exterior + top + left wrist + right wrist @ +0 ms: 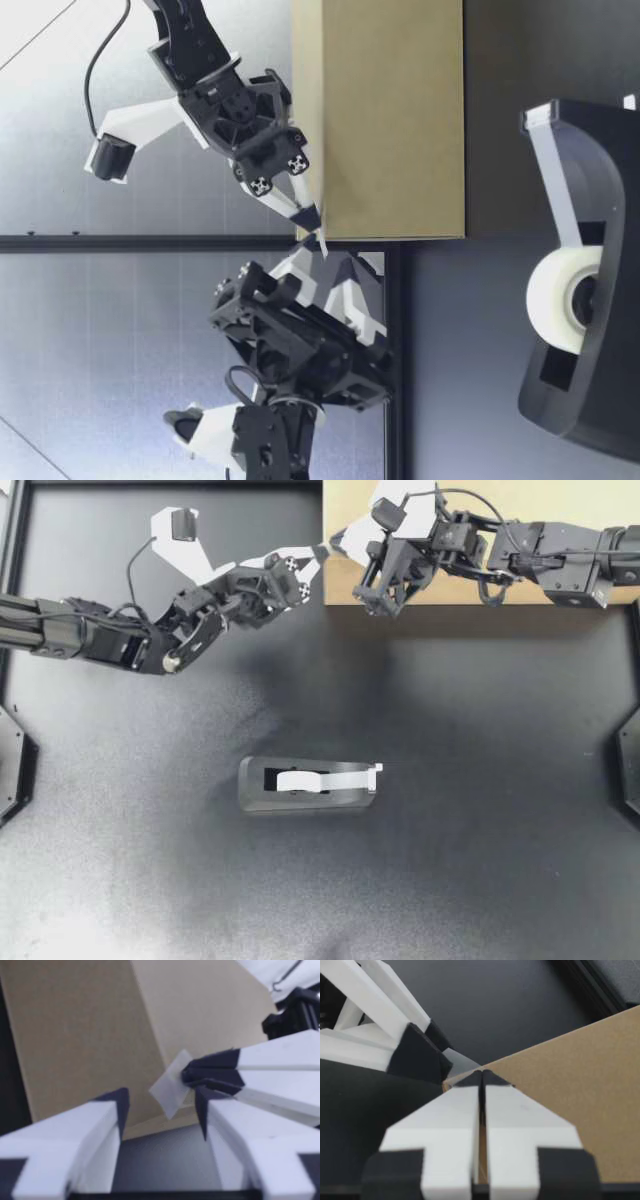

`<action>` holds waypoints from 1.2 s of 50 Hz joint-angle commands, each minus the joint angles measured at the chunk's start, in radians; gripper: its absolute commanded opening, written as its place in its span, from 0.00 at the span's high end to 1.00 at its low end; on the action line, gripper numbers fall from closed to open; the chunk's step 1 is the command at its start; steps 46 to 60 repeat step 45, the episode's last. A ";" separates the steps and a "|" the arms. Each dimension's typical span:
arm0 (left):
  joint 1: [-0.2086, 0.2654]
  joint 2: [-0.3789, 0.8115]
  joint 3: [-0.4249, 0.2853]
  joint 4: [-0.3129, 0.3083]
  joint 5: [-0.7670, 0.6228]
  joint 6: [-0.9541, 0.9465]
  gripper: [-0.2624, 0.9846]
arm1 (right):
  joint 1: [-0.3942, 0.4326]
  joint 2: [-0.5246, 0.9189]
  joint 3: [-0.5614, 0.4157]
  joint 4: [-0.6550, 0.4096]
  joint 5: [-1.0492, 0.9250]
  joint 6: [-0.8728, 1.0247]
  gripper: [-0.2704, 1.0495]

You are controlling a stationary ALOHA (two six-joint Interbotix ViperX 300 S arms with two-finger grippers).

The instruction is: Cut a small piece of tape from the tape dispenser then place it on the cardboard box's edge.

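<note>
Tape piece (169, 1089): you find this small pale strip at an upper corner of the cardboard box (560, 500). One end is pinched between the closed fingertips of the right gripper (340, 542). Whether the free end is stuck to the box edge cannot be told. The box occupies the 1 o'clock area of the tabletop (480, 780).

Right arm: it enters from 3 o'clock and extends across the box top toward 9 o'clock, ending at the box corner. In the right wrist view its two fingers sit pressed together with only a hairline gap, directly over that corner.

Left arm: it enters from 9 o'clock and reaches toward 2 o'clock. The left gripper (318, 562) stands just beside the right gripper's tips, its fingers spread wide. In the left wrist view the tape piece lies in the gap between those fingers.

Tape dispenser (308, 785): it rests near the tabletop centre, slightly toward 6 o'clock, well apart from both grippers. Its cutter end points to 3 o'clock and the white roll (295, 780) sits at its 9 o'clock end.
</note>
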 commanded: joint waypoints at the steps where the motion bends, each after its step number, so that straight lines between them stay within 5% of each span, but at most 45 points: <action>1: -0.017 -0.054 0.005 0.003 -0.005 0.020 0.43 | 0.008 -0.035 -0.003 0.005 0.003 0.002 0.87; 16: -0.117 -0.218 0.101 0.038 -0.005 0.295 0.44 | 0.130 -0.236 0.020 0.006 0.015 0.003 0.87; 30: -0.232 -0.391 0.204 0.153 -0.003 0.673 0.44 | 0.296 -0.459 0.150 0.020 -0.011 0.041 0.87; 42: -0.311 -0.437 0.209 0.258 -0.003 0.818 0.44 | 0.413 -0.555 0.238 0.023 -0.084 0.158 0.87; 60: -0.322 -0.437 0.207 0.285 -0.003 0.819 0.44 | 0.434 -0.560 0.249 0.023 -0.098 0.169 0.87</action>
